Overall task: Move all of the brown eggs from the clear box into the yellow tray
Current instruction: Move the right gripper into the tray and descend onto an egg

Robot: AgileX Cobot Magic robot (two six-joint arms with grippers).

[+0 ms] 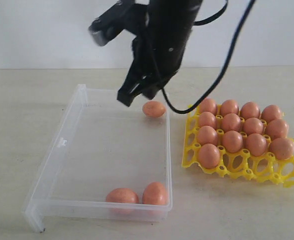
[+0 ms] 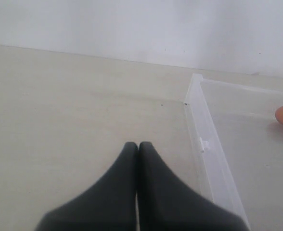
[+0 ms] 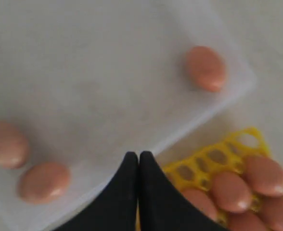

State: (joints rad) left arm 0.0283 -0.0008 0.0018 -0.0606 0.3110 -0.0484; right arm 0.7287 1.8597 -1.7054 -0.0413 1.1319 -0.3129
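1. Clear box: holds three brown eggs, two at the near wall.
2. Yellow tray: mostly filled; use the free near-row cups.
3. Right gripper: jaws together, empty; part them, then straddle the far egg.
4. Left gripper: jaws together, beside the box.

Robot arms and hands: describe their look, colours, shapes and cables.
The right arm is black and bulky, with a thin black cable looping beside it. The right hand and the left hand are both matte black, broad at the base and tapering to narrow tips.
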